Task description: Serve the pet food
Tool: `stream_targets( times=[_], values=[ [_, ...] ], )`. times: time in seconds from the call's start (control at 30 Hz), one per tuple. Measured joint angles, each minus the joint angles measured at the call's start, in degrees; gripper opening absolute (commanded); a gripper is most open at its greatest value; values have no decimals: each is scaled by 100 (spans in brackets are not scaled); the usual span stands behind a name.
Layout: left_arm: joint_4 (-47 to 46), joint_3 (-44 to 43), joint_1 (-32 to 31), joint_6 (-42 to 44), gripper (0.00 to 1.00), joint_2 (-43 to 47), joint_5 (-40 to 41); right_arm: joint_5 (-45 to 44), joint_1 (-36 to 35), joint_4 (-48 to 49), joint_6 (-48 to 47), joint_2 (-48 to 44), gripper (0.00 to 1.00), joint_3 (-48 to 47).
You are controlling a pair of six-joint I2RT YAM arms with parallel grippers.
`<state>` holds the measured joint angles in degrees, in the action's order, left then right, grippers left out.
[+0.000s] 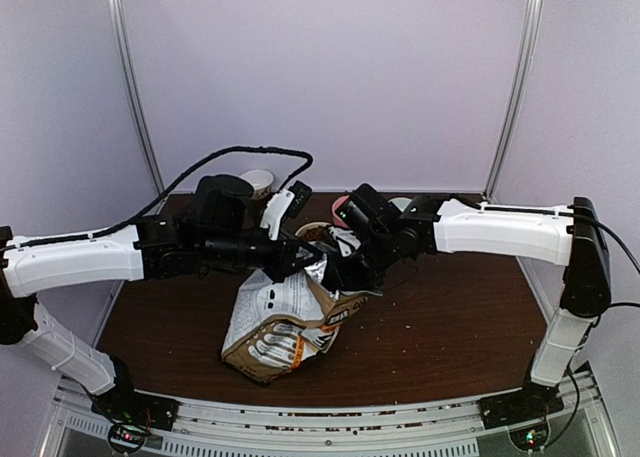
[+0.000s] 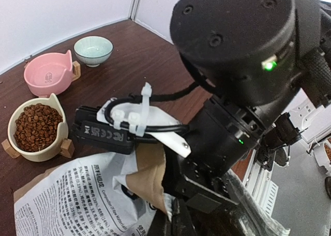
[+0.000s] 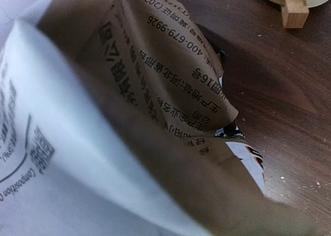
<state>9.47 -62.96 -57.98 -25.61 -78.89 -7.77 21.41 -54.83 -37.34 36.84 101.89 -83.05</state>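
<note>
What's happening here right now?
Left tool and right tool at bag mouth, grip unclear. Kibble in cream bowl; pink bowl empty. Bag fills right wrist view.

I see the white-and-brown printed bag [image 3: 170, 91] as creased matt paper, the dark brown table [image 3: 289, 91] as smooth wood, the reddish-brown kibble [image 2: 37, 125] rough.

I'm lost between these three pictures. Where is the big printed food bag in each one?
Top external: the bag sits mid-table, below where the two arms meet.
Left wrist: the bag is in the bottom left corner, showing its printed side.
Right wrist: the bag fills most of the frame, close up.
Shared landmark: the dark brown table.
</note>
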Motion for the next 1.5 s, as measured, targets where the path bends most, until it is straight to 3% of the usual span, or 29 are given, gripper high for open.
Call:
stream_targets(
  times=[0.27, 0.57, 1.13, 1.5],
  values=[
    [7, 31, -15, -9, 0, 9, 13, 1547, 308, 1224, 988, -236, 0, 704],
    [313, -22, -22, -7, 0, 278, 240, 2706, 542, 2245, 2000, -903, 0, 1143],
    [1255, -345, -35, -68, 0, 804, 584, 3049, 1373, 3377, 3670, -2400, 0, 2422],
    [1397, -350, -35, -101, 0, 887, 822, 3167, 1663, 4240, 4345, -2597, 0, 2889]
  ],
)
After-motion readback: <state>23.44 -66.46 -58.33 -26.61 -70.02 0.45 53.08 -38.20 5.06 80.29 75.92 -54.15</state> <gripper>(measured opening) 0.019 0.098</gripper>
